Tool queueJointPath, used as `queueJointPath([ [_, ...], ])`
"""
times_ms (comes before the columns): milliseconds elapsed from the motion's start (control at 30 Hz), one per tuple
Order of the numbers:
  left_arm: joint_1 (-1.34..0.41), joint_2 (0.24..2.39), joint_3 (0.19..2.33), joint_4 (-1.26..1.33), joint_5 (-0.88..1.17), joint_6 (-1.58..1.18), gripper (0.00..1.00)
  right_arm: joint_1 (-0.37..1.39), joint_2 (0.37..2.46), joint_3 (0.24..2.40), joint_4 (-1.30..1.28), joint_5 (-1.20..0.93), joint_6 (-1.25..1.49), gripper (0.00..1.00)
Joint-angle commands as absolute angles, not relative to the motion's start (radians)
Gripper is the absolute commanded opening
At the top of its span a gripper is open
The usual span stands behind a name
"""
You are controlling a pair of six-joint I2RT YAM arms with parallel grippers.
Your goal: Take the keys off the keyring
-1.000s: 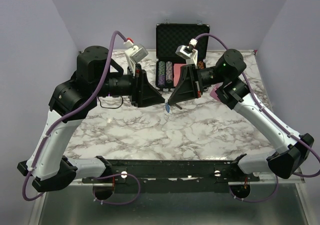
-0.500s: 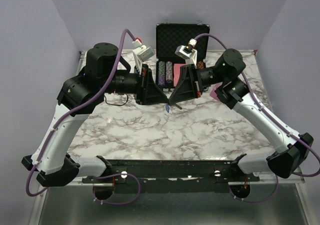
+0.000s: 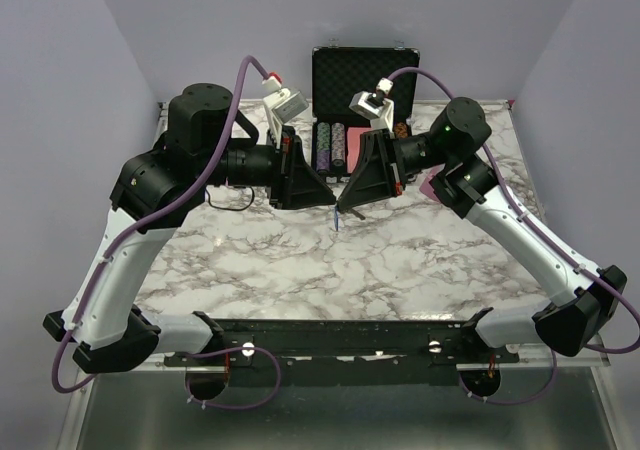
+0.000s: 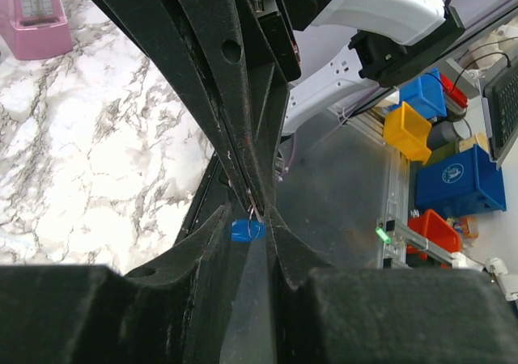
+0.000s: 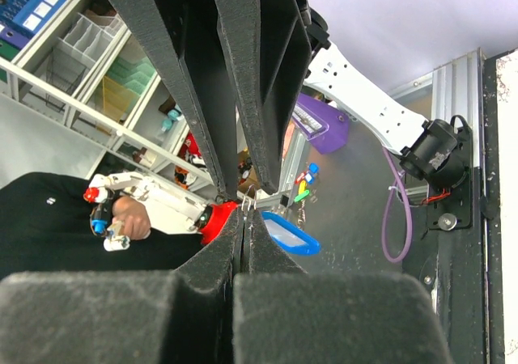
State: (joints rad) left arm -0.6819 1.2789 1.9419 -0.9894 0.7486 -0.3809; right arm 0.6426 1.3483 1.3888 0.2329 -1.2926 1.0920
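- Left pincer (image 4: 256, 217) and right pincer (image 5: 244, 222) meet tip to tip, only the right pinched tight on the keyring (image 4: 254, 211); blue key (image 4: 246, 230) tag dangles.
- Open chip case (image 3: 340, 75) behind; marble surface (image 3: 400, 270) beneath.

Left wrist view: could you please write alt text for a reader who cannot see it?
Two black grippers meet tip to tip mid-frame, the right gripper from the top and the left gripper from the bottom, with a thin ring and blue key tag between them. A marble table lies left.
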Motion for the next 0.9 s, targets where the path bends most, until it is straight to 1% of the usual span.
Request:
queueJointPath([
  [0, -0.683, 1.278, 1.963, -1.003, 0.749, -0.359, 0.31, 0.65, 1.345, 1.419, 0.219, -1.322, 1.095, 0.01],
  [333, -0.683, 1.272, 1.934, -0.982, 0.764, -0.371, 0.31, 0.65, 1.345, 1.425, 0.219, -1.315, 1.095, 0.01],
  [500, -0.683, 1.275, 1.933, -0.974, 0.765, -0.376, 0.27, 0.652, 1.347, 1.428, 0.218, -1.312, 1.095, 0.0],
  [867, -0.684, 1.281, 1.919, -0.959, 0.792, -0.382, 0.27, 0.65, 1.339, 1.422, 0.219, -1.31, 1.095, 0.01],
])
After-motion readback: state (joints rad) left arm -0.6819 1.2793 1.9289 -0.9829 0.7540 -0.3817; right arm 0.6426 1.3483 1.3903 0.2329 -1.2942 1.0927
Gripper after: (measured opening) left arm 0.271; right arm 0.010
